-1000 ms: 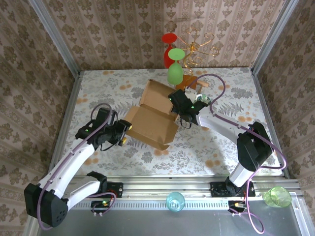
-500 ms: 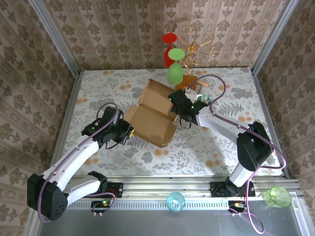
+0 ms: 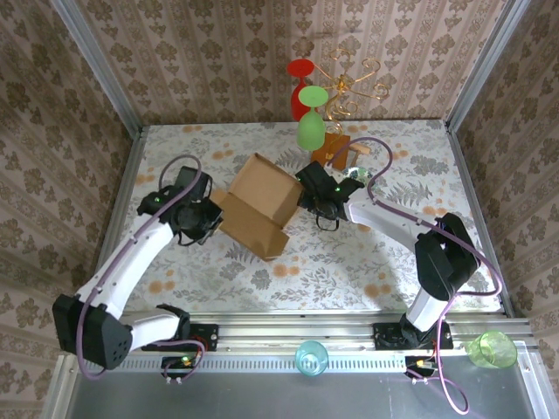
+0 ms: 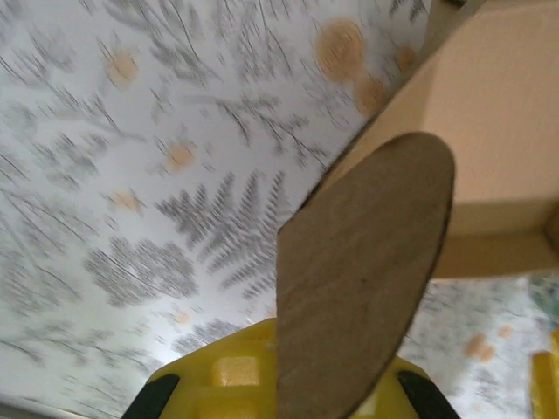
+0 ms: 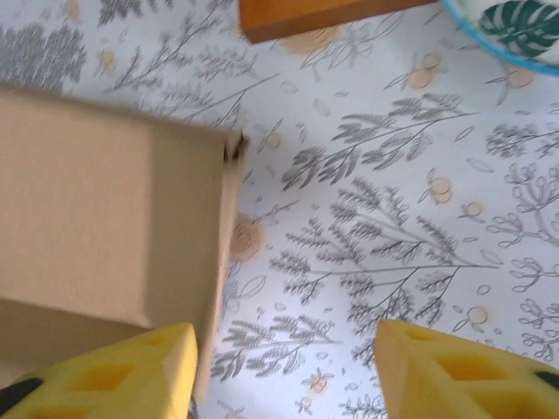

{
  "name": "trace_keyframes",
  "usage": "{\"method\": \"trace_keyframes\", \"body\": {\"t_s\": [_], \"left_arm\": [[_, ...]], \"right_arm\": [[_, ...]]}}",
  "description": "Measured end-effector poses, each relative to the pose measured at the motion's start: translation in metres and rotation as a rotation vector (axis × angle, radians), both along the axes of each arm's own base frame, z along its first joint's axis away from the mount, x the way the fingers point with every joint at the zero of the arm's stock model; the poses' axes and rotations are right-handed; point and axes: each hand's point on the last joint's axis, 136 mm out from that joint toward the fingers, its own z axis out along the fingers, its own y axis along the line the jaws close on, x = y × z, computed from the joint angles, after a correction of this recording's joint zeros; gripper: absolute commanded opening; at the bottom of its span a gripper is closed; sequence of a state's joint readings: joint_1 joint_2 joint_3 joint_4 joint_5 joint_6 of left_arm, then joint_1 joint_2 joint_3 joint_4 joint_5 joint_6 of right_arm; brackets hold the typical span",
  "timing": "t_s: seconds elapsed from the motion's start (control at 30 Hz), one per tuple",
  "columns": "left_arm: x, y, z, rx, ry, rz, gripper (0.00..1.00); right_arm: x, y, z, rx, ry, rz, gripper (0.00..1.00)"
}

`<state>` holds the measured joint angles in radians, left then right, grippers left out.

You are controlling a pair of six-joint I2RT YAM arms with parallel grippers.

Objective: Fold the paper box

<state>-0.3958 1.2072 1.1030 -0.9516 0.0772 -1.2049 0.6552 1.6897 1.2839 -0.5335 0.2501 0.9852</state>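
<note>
The paper box (image 3: 259,205) is a light-brown cardboard mailer lying half open at mid-table, tilted, with its near corner pointing toward me. My left gripper (image 3: 212,214) is shut on a rounded flap (image 4: 362,271) at the box's left side. In the left wrist view that flap rises between the yellow fingers (image 4: 218,384), with a box panel (image 4: 498,122) behind it. My right gripper (image 3: 307,195) stands open at the box's right edge. In the right wrist view its left finger (image 5: 113,371) sits by the box wall (image 5: 105,209), and nothing lies between the fingers of this gripper (image 5: 284,375).
An orange-brown board (image 3: 333,147) lies just behind the right gripper, next to a blue-rimmed plate (image 5: 511,26). A gold wire stand (image 3: 351,81) with red and green glasses (image 3: 310,118) stands at the back. A blue cup (image 3: 311,358) and a green cup (image 3: 493,349) sit on the near rail.
The left gripper closed on the box's left flap and moved away from me, turning and raising the box. The right gripper let go of the box and opened.
</note>
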Motion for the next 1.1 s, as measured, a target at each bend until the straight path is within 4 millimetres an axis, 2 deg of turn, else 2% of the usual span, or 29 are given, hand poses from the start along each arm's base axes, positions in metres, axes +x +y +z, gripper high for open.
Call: {"method": "trace_keyframes", "body": {"t_s": [0.1, 0.2, 0.4, 0.53, 0.63, 0.8, 0.87, 1.0, 1.1], "left_arm": [[0.009, 0.014, 0.005, 0.088, 0.015, -0.092, 0.0], [0.023, 0.019, 0.012, 0.184, 0.02, -0.238, 0.0], [0.054, 0.02, 0.015, 0.373, 0.042, -0.556, 0.0], [0.072, 0.018, 0.018, 0.521, 0.033, -0.722, 0.0], [0.084, 0.005, 0.03, 0.627, -0.023, -0.861, 0.0], [0.096, -0.033, 0.054, 0.74, -0.148, -1.094, 0.0], [0.099, -0.042, 0.061, 0.773, -0.181, -1.159, 0.0], [0.103, -0.049, 0.067, 0.814, -0.214, -1.261, 0.0], [0.102, -0.051, 0.067, 0.82, -0.225, -1.323, 0.0]], "right_arm": [[-0.008, 0.009, 0.006, 0.022, 0.019, 0.077, 0.61], [-0.016, 0.02, 0.023, 0.055, -0.005, 0.179, 0.57], [-0.022, 0.044, 0.072, 0.13, -0.193, 0.432, 0.55], [-0.026, 0.056, 0.081, 0.108, -0.339, 0.623, 0.55], [-0.024, 0.063, 0.085, 0.082, -0.433, 0.747, 0.56], [0.005, 0.063, 0.115, 0.048, -0.65, 0.854, 0.61], [0.017, 0.062, 0.119, 0.013, -0.714, 0.883, 0.62], [0.035, 0.071, 0.118, -0.051, -0.765, 0.97, 0.62], [0.041, 0.081, 0.117, -0.076, -0.79, 1.034, 0.61]]}}
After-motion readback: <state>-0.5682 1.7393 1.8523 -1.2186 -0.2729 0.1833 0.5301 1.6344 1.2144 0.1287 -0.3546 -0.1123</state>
